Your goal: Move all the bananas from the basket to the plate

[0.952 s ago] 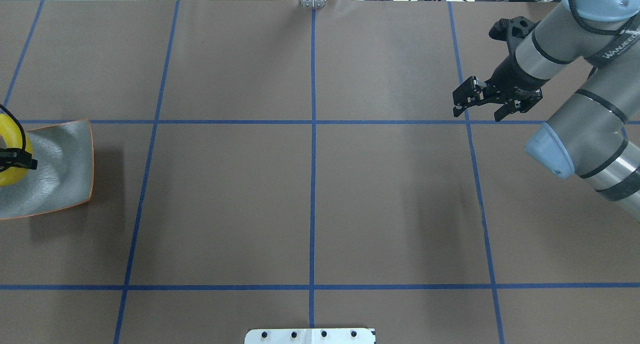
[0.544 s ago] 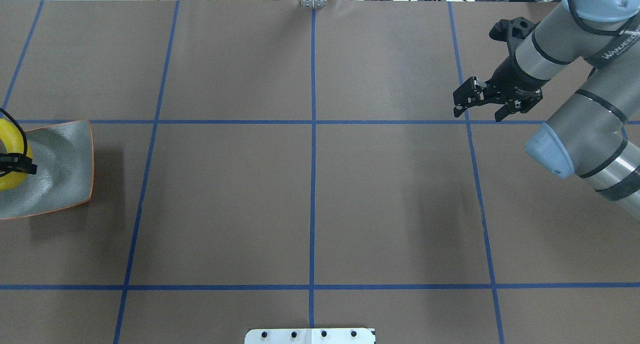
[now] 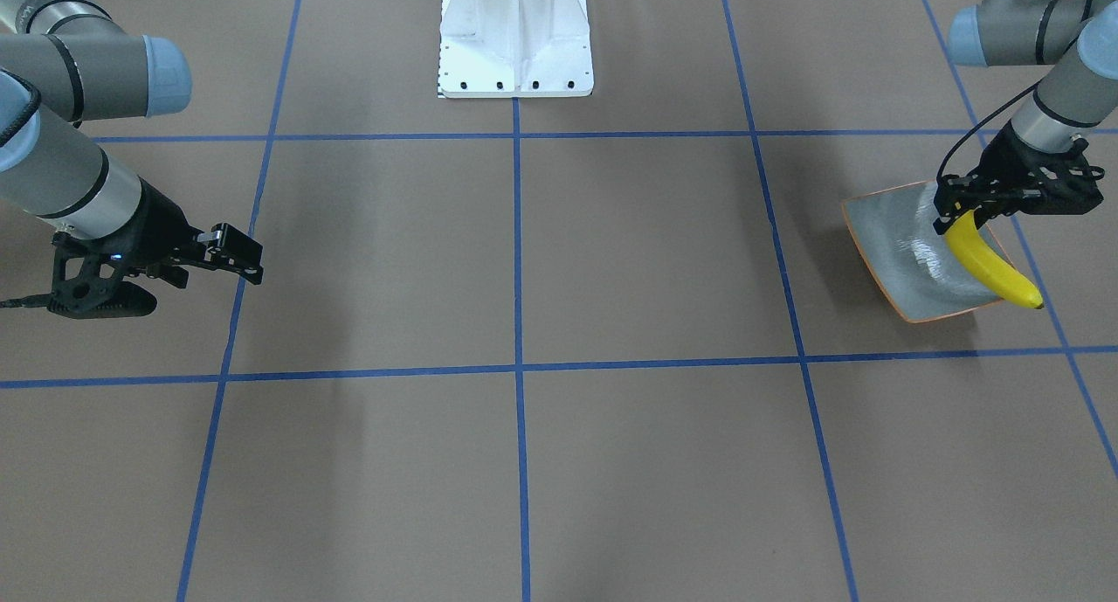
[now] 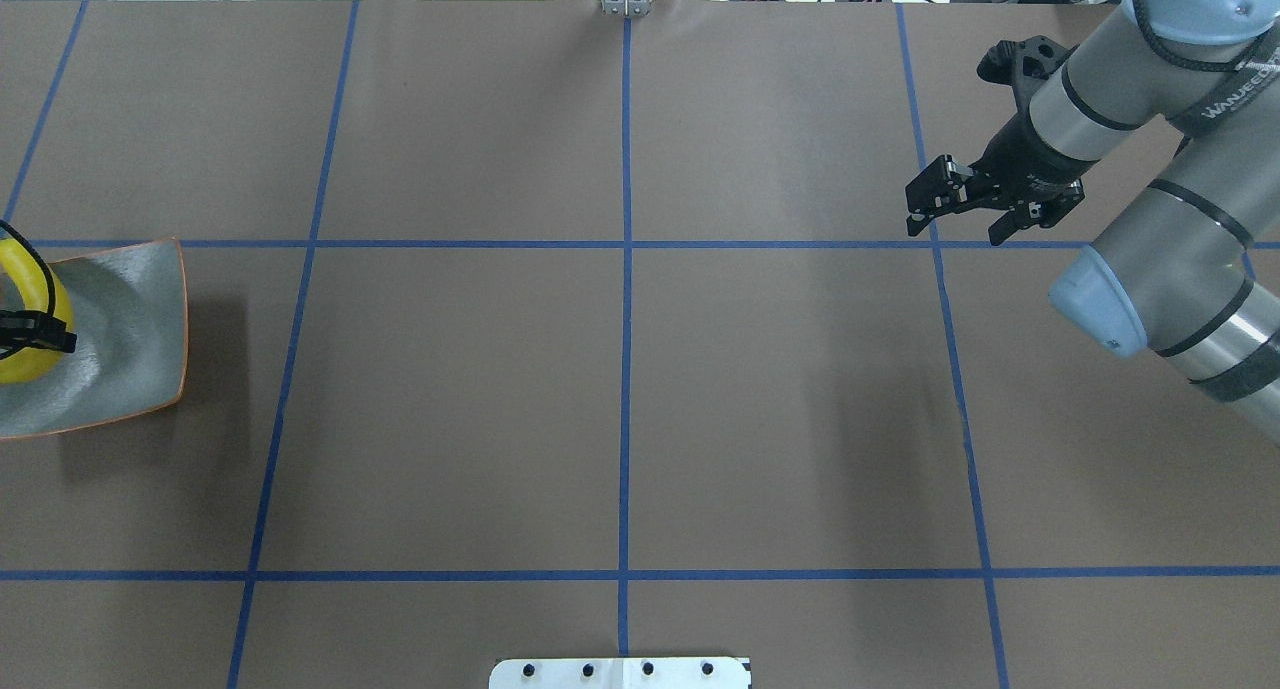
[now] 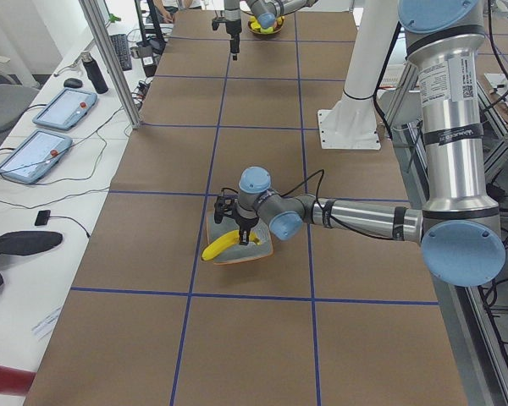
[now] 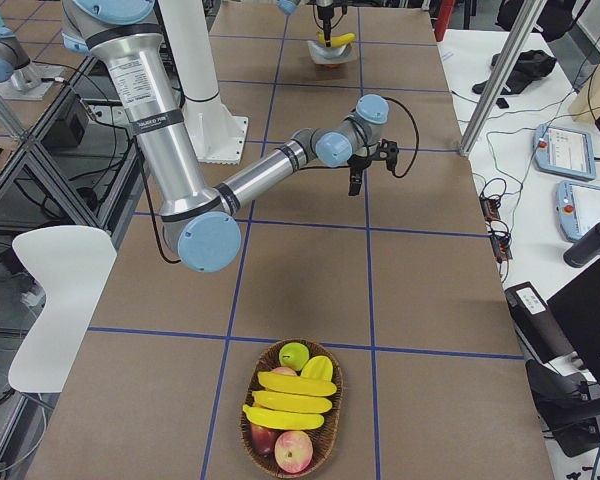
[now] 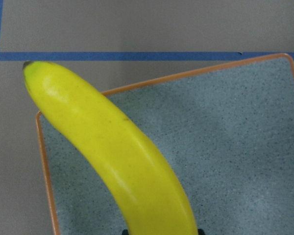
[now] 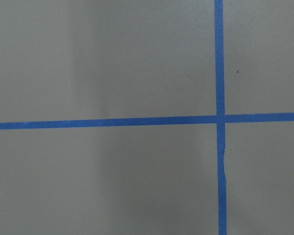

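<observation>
We hold 1 banana (image 3: pixel 987 261) over the plate (image 3: pixel 886 235).
Left gripper (image 3: pixel 961 211) clamps its stem, tip toward 5 o'clock from the front; right gripper (image 4: pixel 955 225) has its fingers apart.

The plate (image 4: pixel 130 309) and banana (image 4: pixel 35 369) are chopped off by the overhead view's left edge. The banana's stem end is buried inside the left gripper (image 3: pixel 961 216), and it's cut off at the bottom of the wrist view too.

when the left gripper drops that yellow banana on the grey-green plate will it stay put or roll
Held near one end in the left gripper, the curved yellow banana keeps its shape: probably stiff. Its tip reaches past the rim of the square grey-green plate, so it might rock or slide off.
</observation>
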Controlling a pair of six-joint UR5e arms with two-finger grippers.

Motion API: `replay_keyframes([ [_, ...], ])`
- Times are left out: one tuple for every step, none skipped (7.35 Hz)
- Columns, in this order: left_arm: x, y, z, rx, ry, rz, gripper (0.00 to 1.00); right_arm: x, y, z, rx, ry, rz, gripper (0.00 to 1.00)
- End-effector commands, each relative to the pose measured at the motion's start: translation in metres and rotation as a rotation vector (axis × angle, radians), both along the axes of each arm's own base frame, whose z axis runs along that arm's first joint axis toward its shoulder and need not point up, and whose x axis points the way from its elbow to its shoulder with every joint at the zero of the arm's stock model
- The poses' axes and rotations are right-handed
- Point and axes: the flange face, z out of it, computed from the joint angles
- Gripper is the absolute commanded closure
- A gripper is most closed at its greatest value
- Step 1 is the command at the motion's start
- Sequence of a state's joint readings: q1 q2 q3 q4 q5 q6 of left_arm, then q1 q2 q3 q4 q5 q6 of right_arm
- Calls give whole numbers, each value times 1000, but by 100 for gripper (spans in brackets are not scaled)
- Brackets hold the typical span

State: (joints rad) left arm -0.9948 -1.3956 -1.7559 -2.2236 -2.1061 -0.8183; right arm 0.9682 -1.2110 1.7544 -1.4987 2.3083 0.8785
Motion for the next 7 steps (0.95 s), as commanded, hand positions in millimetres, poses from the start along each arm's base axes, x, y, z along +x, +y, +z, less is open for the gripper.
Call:
replay_keyframes([
  [0,1,2,29,-10,32,38,0,0,1,-1,2,1,0],
  [0,1,0,36,-8,35,38,1,0,0,0,1,2,0],
  [0,1,-1,37,-7,35,38,3,-2,-1,0,-2,5,0],
  [-1,1,-3,38,-1,37,38,6,-3,-2,0,-4,9,0],
  [-1,2,-14,50,16,40,38,14,-5,-4,5,-8,22,0],
  [-5,10,-24,57,32,46,37,20,-8,-3,2,-7,32,0],
  [-7,13,-30,47,64,64,37,27,-9,3,-5,-1,42,0],
])
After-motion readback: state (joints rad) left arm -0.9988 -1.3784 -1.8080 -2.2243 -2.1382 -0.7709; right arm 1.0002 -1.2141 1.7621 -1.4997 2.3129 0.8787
